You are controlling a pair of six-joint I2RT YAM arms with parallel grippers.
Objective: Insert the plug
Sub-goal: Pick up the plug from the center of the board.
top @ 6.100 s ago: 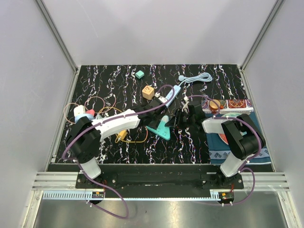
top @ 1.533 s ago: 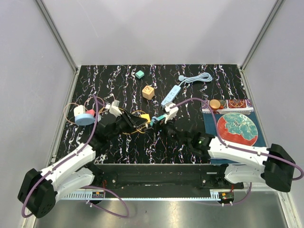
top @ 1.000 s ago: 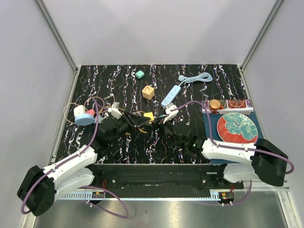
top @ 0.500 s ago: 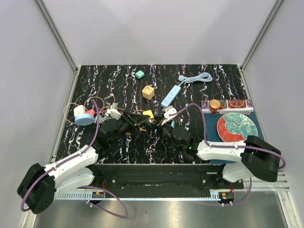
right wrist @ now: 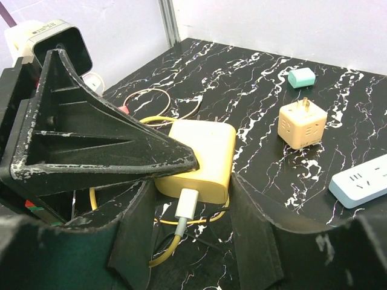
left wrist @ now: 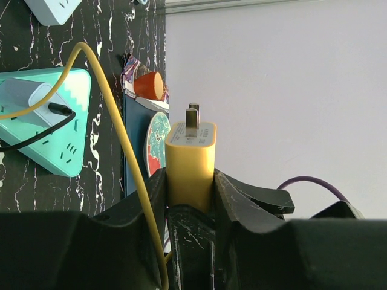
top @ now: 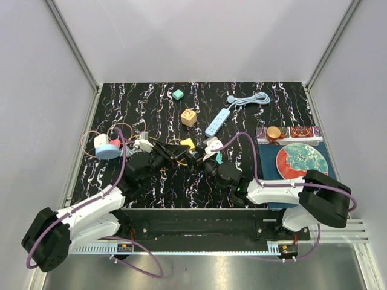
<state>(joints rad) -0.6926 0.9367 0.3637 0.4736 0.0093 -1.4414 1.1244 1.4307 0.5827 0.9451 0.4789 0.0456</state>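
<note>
My right claw (right wrist: 192, 188) has narrowed around the yellow plug (right wrist: 202, 154) that my left claw (left wrist: 190, 181) clenches. A handover is likely, but I cannot tell if it grips.

1. The left arm (top: 91, 208) is showing long white shells, and round black joints are sitting between them, behind the left gripper (top: 180, 151).
2. The right arm (top: 275, 192) is showing the same white shells and black joints behind the right gripper (top: 198, 154).
3. A purple cable (top: 123, 160) is running along each arm and is looping free behind its gripper.
4. A small white camera box (top: 144, 144) is sitting just behind each gripper.
5. The left gripper's fingers (left wrist: 227, 199) are looking black and wedge-shaped, with pale scratches.
6. The right gripper's fingers (right wrist: 254, 235) are looking black too, with worn, white-speckled surfaces.
</note>
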